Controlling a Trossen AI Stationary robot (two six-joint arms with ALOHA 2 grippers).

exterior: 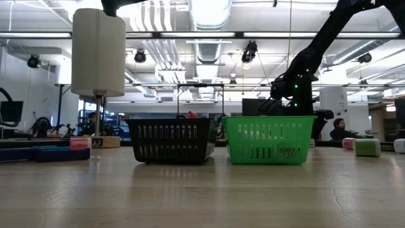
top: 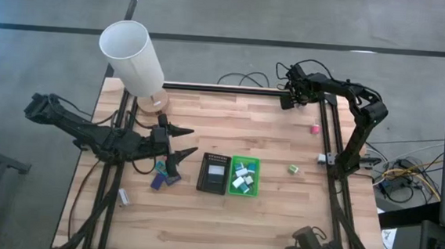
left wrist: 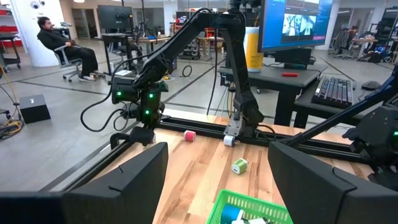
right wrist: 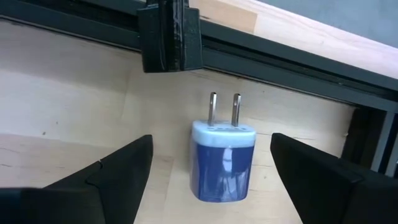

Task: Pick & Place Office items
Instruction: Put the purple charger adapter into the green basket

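Right gripper [right wrist: 211, 168] at the table's far edge, hard by the black rail [right wrist: 280, 59]; fingers spread wide, nothing held; between them lies a blue plug [right wrist: 222, 163], flat on the wood, prongs toward the rail, so its long axis runs straight ahead of the hand and the fingers flank its sides; my judgement: a descent and squeeze should take it, no wrist turn needed.

Left gripper [top: 180, 140] fingers apart, empty, hovering near the dark tray [top: 214, 172]; dark-blue items [top: 163, 180] just below it; well apart from the plug, so the right arm is the nearer.

Green tray [top: 255, 177] already holds several blocks; pink block [top: 315, 129] and green block [top: 292, 169] loose on the table.
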